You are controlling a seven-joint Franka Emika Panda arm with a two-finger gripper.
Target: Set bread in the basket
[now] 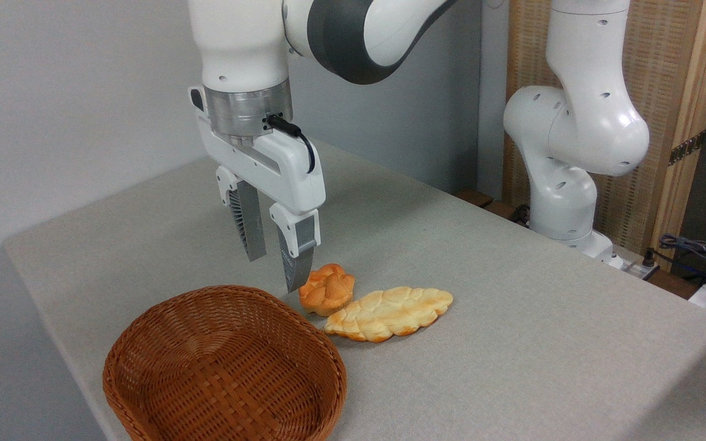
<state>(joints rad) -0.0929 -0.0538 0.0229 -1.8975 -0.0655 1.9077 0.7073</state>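
The 2 fingers [249, 226] of the Franka Panda gripper [274, 269] point down with a wide gap between them, nothing held, their tips hanging above the grey table [512, 294]. The nearer finger's tip overlaps the left edge of the bread [327, 289] in this view; whether it touches the bun cannot be told. The bread, a small round knotted bun with a glossy orange-golden crust, sits on the table just behind the far right rim of the basket [144, 361], outside it. The basket, an oval reddish-brown wicker one with low sides, stands at the table's near left edge with nothing in it. Just right of the bun, touching it or nearly so, lies a longer, flat, pale-yellow braided loaf [390, 313], its left end close to the basket's rim. Above the bun, the white arm [242, 43] drops from the top of the frame to a metal wrist ring [246, 110], where a black cable [301, 138] loops to the gripper body. The arm's base [564, 190] stands well beyond the loaf at the far right of the table, before a wooden screen [671, 92].
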